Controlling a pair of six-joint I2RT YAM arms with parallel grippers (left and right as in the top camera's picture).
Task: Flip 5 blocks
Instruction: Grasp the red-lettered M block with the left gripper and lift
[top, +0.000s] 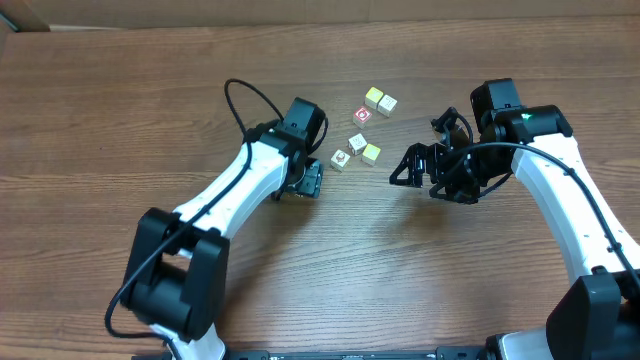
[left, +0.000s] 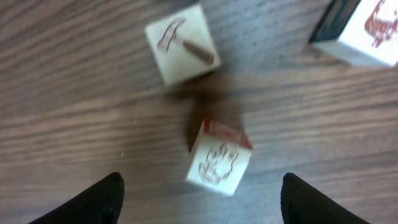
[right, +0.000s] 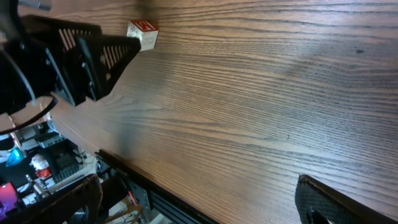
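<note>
Flip setup at the hammer block (left: 182, 43)
Left gripper (top: 312, 182), jaws apart, straddles a tilted block (left: 217, 163) just beside the hammer block, seemingly placed to tip it over; right gripper (top: 415, 165), jaws also apart, idles farther right, leaving room.

Blocks (top: 357, 142) on table (top: 120, 100), left tool (top: 312, 182) just beside
</note>
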